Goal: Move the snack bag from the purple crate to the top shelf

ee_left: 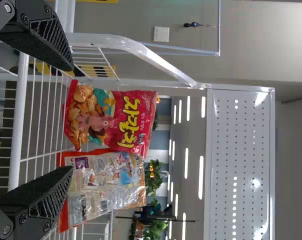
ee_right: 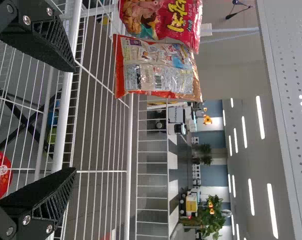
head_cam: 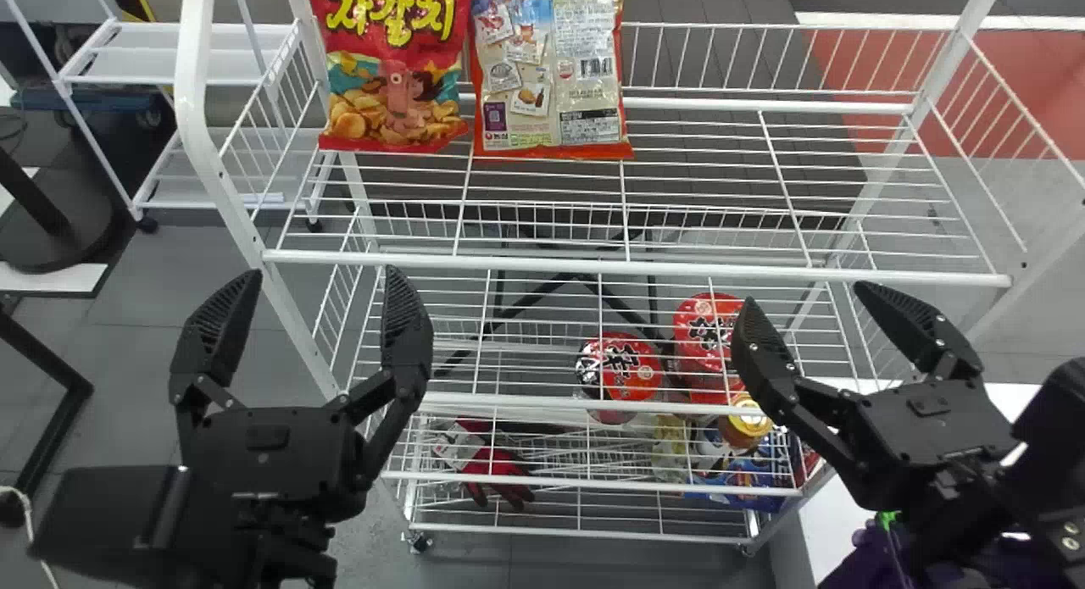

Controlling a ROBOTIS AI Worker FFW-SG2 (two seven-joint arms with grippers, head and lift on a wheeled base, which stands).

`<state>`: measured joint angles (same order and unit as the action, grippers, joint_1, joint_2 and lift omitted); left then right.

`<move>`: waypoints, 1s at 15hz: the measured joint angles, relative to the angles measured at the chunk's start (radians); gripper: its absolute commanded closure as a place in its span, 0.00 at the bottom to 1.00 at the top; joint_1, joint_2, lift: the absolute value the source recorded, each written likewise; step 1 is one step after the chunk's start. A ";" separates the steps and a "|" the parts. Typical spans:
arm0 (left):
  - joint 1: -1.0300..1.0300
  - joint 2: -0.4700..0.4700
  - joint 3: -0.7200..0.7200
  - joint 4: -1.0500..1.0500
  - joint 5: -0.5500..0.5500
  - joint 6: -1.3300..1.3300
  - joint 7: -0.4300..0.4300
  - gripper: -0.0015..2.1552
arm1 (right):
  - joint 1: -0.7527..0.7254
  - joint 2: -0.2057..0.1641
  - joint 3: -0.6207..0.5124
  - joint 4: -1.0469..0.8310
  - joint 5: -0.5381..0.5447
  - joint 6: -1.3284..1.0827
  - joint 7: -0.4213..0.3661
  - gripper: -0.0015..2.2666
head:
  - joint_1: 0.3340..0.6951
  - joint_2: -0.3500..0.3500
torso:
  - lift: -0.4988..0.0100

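Before the rack's left end, my left gripper (head_cam: 322,318) is open and empty; in its wrist view the left gripper (ee_left: 69,120) has the bags beyond it. My right gripper (head_cam: 809,305), also empty and open, is before the rack's right part; in its own wrist view the right gripper (ee_right: 72,120) points at bare wire. Two snack bags stand upright side by side at the left of the top shelf (head_cam: 720,271): a red bag (head_cam: 394,72) and one showing its printed back (head_cam: 551,72). Something purple (head_cam: 856,555), perhaps the crate, is partly hidden under the right arm.
Lower shelves hold red-lidded cups (head_cam: 623,369), a jar with a yellow lid (head_cam: 746,424), blue packs (head_cam: 737,479) and red-and-black gloves (head_cam: 500,470). White rack posts (head_cam: 229,182) rise near the left gripper. A white surface (head_cam: 826,504) lies at the lower right.
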<state>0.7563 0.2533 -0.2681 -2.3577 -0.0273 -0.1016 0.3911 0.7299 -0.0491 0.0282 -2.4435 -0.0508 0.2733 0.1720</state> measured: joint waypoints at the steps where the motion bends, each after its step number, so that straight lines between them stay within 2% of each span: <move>1: 0.000 0.000 0.000 0.000 0.000 0.001 -0.001 0.05 | 0.001 0.000 0.000 0.002 0.000 -0.008 0.000 0.05 | 1.00 0.51 | 0.67; 15: 0.000 0.000 -0.003 -0.002 -0.008 0.000 0.011 0.05 | 0.011 -0.001 -0.001 0.000 0.008 -0.042 0.000 0.04 | 1.00 0.51 | 0.56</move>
<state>0.7562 0.2531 -0.2715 -2.3595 -0.0353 -0.1019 0.4017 0.7407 -0.0503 0.0276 -2.4432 -0.0430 0.2310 0.1718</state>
